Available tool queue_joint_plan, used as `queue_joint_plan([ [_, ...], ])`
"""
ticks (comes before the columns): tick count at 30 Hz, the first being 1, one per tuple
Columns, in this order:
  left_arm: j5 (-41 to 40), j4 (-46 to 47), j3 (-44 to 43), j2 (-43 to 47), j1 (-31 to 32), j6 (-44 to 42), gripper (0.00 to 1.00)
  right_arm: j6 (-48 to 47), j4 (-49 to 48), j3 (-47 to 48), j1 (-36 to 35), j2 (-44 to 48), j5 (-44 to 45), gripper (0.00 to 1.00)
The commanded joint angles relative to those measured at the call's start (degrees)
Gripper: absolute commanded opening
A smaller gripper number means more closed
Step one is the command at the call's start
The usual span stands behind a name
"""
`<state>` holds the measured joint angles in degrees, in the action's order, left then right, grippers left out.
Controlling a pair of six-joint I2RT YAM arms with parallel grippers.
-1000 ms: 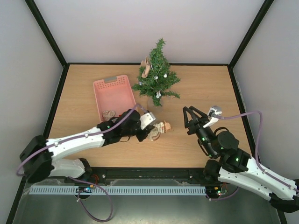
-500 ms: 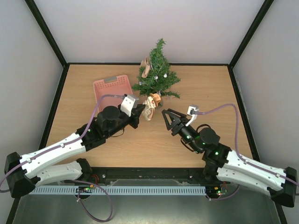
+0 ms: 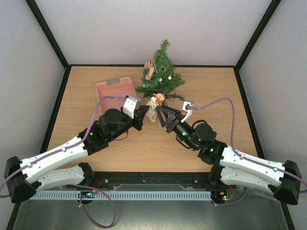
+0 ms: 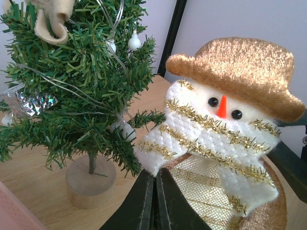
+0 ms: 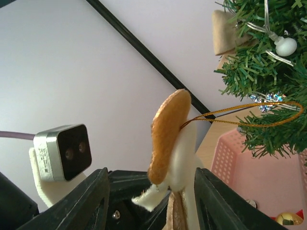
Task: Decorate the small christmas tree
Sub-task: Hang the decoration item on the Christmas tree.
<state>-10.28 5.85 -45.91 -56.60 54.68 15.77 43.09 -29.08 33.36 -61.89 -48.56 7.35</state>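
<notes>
The small christmas tree (image 3: 160, 76) stands at the back middle of the table on a pale round base (image 4: 91, 182); it also shows in the right wrist view (image 5: 268, 62). My left gripper (image 3: 145, 113) is shut on the lower edge of a snowman ornament (image 4: 225, 124) with a gold hat and holds it up just in front of the tree. My right gripper (image 3: 161, 115) is open, its jaws either side of the snowman (image 5: 168, 139) without touching it. The snowman's gold hanging loop (image 5: 249, 115) reaches out to a low branch.
A pink basket (image 3: 115, 93) lies left of the tree, with a gold ornament (image 5: 283, 219) in it. A beige ornament (image 3: 150, 69) and small silver balls (image 4: 134, 42) hang on the tree. The left wrist's camera (image 5: 62, 153) is close to my right gripper.
My left gripper has lifted the snowman from the table's middle up and back to the tree. My right arm has swung left and slightly toward the tree until its open jaws flank the snowman.
</notes>
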Motion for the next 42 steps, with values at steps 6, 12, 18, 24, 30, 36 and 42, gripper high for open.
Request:
queue_joint_plan([
  [6,1.0,3.4,1.4,1.4,-0.1,1.6,0.02,-2.0,-1.1,4.2,-0.2,-2.8,4.2,0.38],
  [12,1.7,4.7,2.8,2.3,0.0,2.2,0.02,-4.3,-1.5,5.2,-0.2,-4.1,4.5,0.32],
  [18,2.2,4.3,3.0,3.1,0.0,2.2,0.04,-12.2,-0.4,6.7,-0.2,-5.8,1.2,0.02],
  [24,6.1,2.5,4.6,7.2,-0.2,2.6,0.41,-34.9,14.2,7.0,-0.1,-2.0,-2.1,0.02],
  [30,19.0,3.9,9.3,13.1,-5.3,5.3,0.56,-53.1,27.0,5.2,-0.1,5.2,-6.0,0.02],
  [36,36.3,2.5,6.5,11.9,-14.4,5.2,0.56,-65.9,44.9,13.5,-0.1,1.1,-12.0,0.02],
  [42,47.7,-5.5,-1.9,6.1,-15.6,-0.6,0.54,-72.6,51.0,17.2,-0.1,0.0,-16.5,0.02],
])
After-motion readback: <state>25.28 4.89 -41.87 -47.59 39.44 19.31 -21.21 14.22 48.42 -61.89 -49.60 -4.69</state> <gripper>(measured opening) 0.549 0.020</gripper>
